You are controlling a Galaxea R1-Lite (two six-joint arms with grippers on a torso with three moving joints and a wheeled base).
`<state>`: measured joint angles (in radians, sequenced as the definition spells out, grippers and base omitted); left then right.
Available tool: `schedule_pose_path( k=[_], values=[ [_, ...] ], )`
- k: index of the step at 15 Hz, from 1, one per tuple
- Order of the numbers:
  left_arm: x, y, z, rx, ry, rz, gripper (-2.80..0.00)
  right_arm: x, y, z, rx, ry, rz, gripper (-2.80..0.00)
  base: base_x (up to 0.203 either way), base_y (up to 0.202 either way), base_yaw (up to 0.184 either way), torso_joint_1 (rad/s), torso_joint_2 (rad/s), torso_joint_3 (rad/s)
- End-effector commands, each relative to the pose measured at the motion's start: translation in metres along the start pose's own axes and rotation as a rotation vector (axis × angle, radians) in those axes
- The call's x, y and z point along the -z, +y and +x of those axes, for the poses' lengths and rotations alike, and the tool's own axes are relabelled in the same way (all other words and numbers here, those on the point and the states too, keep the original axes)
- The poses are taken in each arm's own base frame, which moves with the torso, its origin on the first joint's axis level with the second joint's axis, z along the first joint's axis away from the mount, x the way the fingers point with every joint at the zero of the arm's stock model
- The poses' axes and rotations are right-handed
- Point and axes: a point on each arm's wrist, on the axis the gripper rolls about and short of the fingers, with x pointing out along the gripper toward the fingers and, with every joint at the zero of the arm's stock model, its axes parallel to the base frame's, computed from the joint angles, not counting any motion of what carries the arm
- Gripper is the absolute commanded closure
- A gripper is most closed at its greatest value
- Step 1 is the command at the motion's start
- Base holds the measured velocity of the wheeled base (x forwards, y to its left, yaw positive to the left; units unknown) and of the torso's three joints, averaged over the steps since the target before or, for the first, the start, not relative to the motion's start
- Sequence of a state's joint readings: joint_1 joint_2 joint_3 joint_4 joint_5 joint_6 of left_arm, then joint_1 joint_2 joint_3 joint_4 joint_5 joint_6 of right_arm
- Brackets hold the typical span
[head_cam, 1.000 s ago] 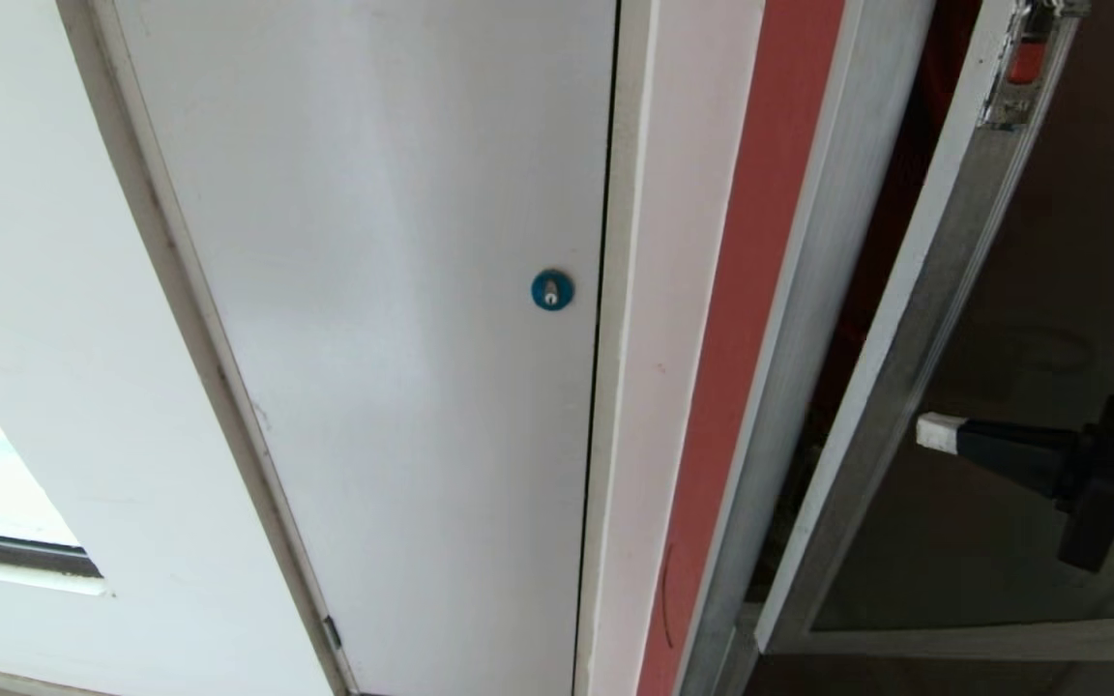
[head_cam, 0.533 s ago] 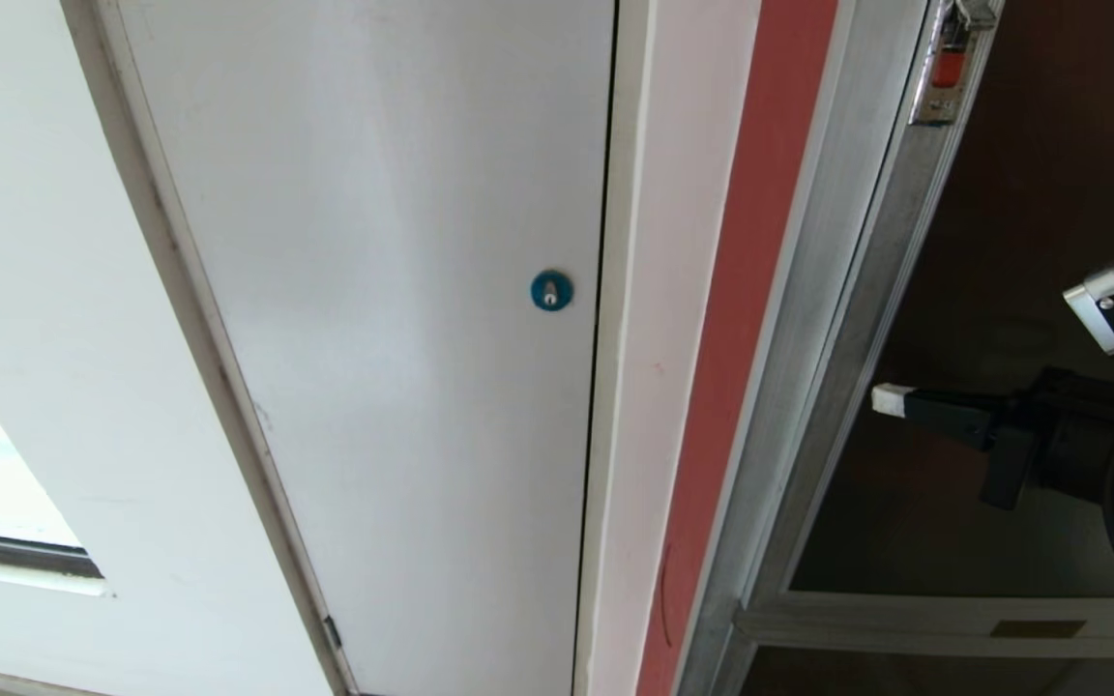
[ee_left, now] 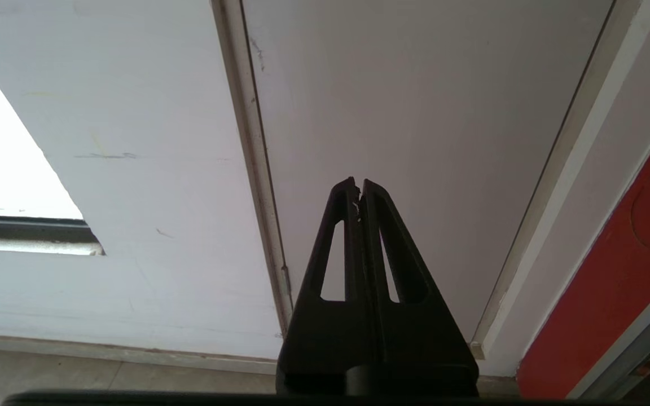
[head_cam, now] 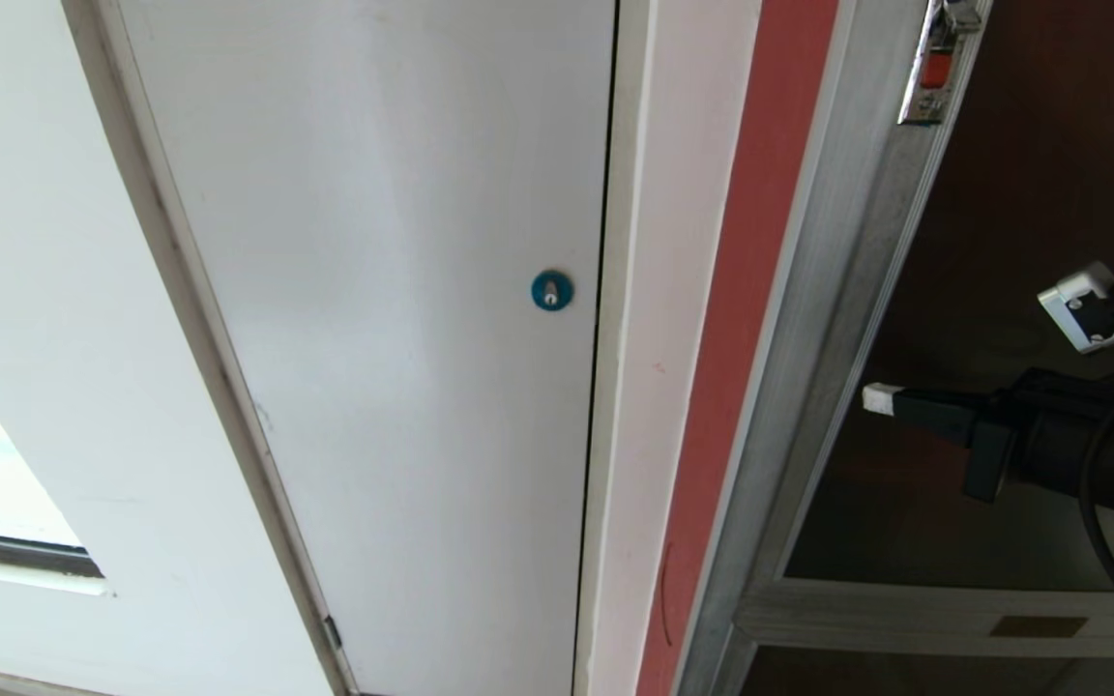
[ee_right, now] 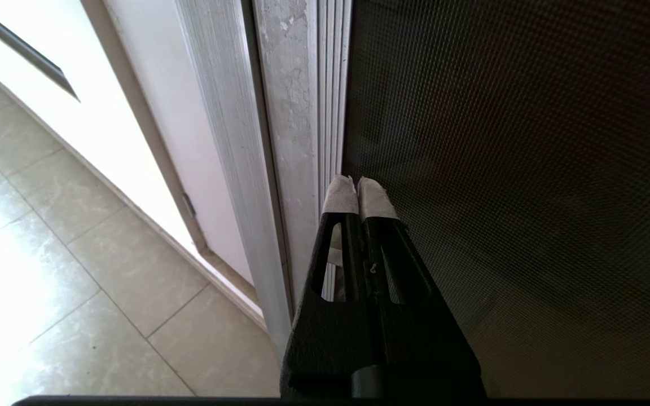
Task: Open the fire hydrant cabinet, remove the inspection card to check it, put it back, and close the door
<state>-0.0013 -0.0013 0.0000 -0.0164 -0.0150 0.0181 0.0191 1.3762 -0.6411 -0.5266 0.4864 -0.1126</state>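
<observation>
The door, its dark glass just ahead of the right tool, fingers together, tips beside the silver frame.

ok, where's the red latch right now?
Head view, top right: the red latch sits on the door's silver frame edge, against the cabinet frame, well above the right hand.

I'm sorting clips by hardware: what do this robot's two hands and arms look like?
Both hands are black, with two tapered fingers pierced by long slots. The right hand has white-wrapped fingertips; the left hand has bare black tips. A black cable and a white block sit on the right arm.
</observation>
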Motion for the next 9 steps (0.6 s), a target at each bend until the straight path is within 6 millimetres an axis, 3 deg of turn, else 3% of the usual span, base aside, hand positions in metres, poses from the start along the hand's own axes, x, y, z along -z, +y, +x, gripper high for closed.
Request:
schedule_pose_path(
  k=[1,9],
  values=[
    [0.002,0.0,0.0,0.001,0.005,0.0,0.0,0.0,0.0,0.0,-0.003,-0.004,-0.003,0.0,0.0,0.0,0.0,0.0,0.0,0.0],
    [0.002,0.0,0.0,0.001,0.006,0.0,0.0,-0.009,0.021,-0.036,-0.017,-0.073,-0.041,0.0,0.0,0.0,0.0,0.0,0.0,0.0]
  ],
)
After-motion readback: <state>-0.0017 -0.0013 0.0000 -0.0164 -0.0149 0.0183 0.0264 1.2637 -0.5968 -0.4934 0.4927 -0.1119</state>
